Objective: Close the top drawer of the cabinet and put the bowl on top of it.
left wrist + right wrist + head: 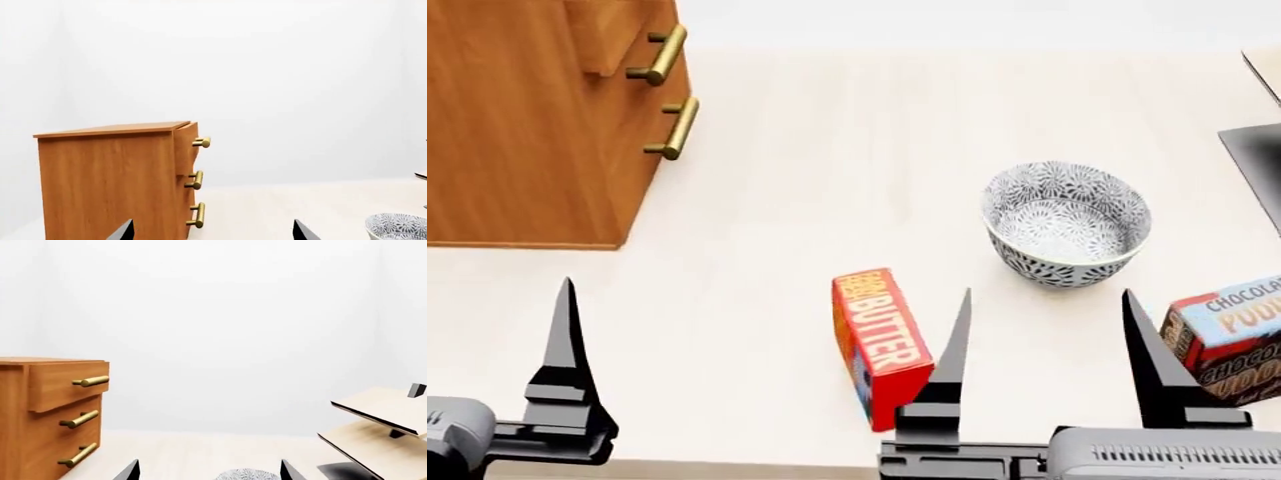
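The orange-brown cabinet [521,130] stands at the far left of the pale table. Its top drawer [63,382] juts out a little past the two lower fronts, brass handle [202,142] forward. The patterned white bowl [1065,225] sits upright on the table, right of centre, beyond my right gripper [1048,350], which is open and empty. The bowl's rim [248,475] shows between that gripper's fingertips. My left gripper [213,231] is open and empty too, near the table's front edge and facing the cabinet's side. Only one of its fingers [563,340] shows in the head view.
A red butter box [881,345] stands just left of my right gripper's left finger. A chocolate pudding box [1228,335] lies at its right. Pale beige panels on a black base [383,415] stand at the table's right. The table's front edge [734,465] is close.
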{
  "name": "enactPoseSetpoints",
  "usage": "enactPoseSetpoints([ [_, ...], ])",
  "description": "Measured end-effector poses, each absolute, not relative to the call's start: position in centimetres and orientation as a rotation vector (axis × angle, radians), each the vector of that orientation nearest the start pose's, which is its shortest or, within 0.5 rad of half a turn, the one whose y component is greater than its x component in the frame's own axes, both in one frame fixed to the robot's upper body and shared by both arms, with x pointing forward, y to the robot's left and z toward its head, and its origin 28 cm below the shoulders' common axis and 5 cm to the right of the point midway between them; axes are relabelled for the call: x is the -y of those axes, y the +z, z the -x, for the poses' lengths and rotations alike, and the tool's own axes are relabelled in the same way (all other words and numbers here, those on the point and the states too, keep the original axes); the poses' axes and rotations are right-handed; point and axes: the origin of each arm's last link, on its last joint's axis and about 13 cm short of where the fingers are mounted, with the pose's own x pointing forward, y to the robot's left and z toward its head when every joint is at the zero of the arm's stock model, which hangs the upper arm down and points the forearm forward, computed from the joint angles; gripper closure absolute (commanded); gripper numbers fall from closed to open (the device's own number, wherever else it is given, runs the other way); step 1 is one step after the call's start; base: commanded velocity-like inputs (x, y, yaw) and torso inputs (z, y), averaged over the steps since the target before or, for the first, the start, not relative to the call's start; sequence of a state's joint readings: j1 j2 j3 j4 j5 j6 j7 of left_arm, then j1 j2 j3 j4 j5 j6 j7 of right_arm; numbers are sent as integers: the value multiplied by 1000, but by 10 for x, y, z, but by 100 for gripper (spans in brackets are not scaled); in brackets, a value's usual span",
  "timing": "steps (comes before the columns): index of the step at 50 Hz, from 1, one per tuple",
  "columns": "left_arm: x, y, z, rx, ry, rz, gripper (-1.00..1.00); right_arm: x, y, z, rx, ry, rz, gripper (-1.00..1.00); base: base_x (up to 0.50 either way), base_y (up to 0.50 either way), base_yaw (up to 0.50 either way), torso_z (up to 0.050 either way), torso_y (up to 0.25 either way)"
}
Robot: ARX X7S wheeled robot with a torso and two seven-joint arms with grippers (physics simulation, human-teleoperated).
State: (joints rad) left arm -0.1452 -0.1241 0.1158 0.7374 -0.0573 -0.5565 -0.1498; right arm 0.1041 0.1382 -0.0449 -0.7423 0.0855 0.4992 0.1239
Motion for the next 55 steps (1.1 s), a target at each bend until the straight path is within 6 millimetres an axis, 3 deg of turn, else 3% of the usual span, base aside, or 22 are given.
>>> enactPoseSetpoints([
  [11, -200, 153, -204, 321, -11, -50, -100, 104, 152, -200, 348, -14, 52, -100, 0, 37, 0, 0, 0],
  [30, -200, 155, -202, 329, -11, -48, -100, 103, 152, -200, 347, -2, 51, -100, 0, 491, 0, 0, 0],
  [42, -200, 155, -203, 328, -10, -49, -100, 102, 150, -200, 346, -3, 61, -100, 0, 24, 0, 0, 0],
  [55, -200, 153, -203, 325, -14, -49, -100, 101, 148, -200, 340, 9, 64, -100, 478, 0, 0, 0, 0],
])
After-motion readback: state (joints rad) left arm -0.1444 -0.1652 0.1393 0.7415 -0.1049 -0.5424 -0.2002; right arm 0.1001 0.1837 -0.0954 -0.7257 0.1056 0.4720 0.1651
